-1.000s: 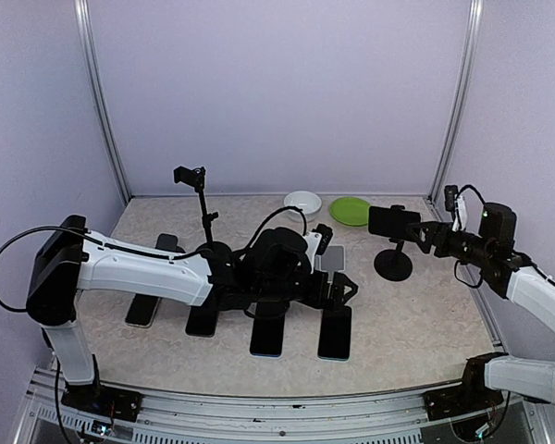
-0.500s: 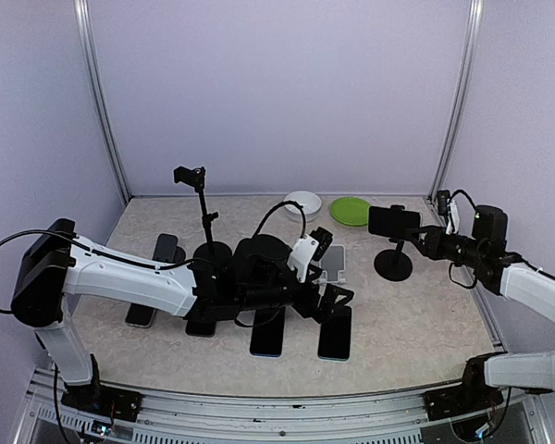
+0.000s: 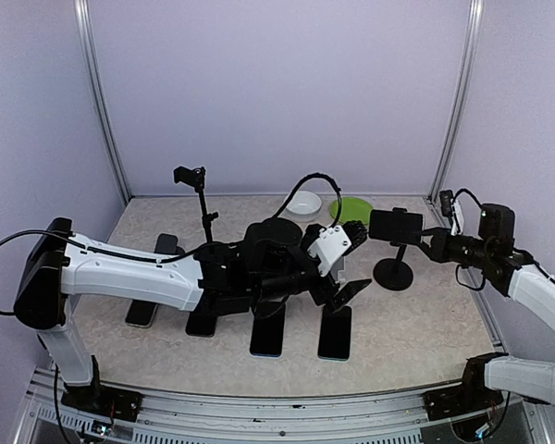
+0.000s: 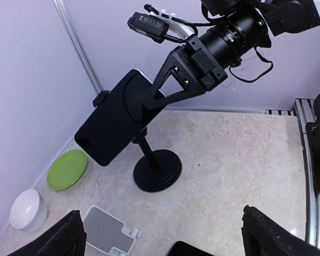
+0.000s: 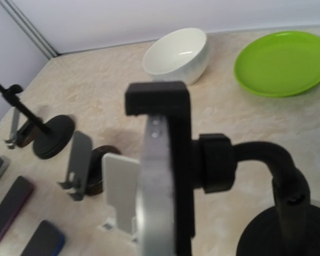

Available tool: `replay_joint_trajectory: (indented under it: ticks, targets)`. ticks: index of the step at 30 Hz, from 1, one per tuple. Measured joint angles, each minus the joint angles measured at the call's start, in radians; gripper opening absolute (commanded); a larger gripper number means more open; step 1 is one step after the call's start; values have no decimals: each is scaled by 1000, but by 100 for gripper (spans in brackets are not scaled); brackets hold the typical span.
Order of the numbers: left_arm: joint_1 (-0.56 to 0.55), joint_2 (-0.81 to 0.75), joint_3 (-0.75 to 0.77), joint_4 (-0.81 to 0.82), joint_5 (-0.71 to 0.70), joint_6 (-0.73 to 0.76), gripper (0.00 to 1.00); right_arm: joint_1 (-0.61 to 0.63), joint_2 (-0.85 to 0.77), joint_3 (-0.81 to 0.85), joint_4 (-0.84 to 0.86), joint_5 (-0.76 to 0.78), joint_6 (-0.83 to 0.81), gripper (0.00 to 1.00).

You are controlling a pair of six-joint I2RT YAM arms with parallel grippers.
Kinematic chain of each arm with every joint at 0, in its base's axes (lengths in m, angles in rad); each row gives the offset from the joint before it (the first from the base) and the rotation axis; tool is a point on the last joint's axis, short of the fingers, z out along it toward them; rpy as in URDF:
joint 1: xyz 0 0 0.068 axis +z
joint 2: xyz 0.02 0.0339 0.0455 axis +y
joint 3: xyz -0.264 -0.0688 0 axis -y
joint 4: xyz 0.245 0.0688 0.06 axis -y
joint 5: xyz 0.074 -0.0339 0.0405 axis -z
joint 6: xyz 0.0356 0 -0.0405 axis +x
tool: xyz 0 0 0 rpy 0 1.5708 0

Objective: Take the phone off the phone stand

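**A:** Top view, right side: black slab phone (image 3: 395, 225) sits in the black round-base stand (image 3: 393, 273). Right gripper (image 3: 424, 233) is clamped on its end, left gripper (image 3: 351, 264) spread wide.

**B:** Left wrist view agrees. Right wrist: phone's not out of the cradle, so lifting's left.

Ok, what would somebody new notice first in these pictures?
The black phone clamped in its stand on the right, with the right gripper closed on it. Next, the left arm stretched across the middle, the left gripper open near a row of phones lying flat.
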State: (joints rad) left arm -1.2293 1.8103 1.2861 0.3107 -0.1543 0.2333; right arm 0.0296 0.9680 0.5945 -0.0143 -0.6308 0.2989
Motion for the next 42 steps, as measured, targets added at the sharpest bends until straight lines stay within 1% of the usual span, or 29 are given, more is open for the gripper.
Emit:
replay_joint_trajectory:
  ticks: [4,10,15,19,26,32,35,37,42]
  targets:
    - [6,36,71,-14,21,118,99,0,-51,9,-83,-37,-6,0]
    - [42,124,192,-103,79,287,99,0,-125,13,-196,-91,-21,0]
    - [76,196,291,-183,136,396,99,0,-177,6,-257,-122,-25,0]
    - [88,251,367,-228,148,466,99,0,-208,-8,-277,-140,-24,0]
    - [92,376,538,-301,128,578,99,0,-237,-38,-274,-177,-20,0]
    - [100,435,629,-357,140,621,98,0,-246,-44,-273,-189,-20,0]
    - [108,444,649,-370,152,628,94,0,-246,-47,-273,-200,-20,0]
    - [115,448,655,-372,160,629,90,0,-247,-50,-272,-205,-20,0]
    - [125,458,669,-397,188,628,75,0,-260,-64,-256,-208,-14,0]
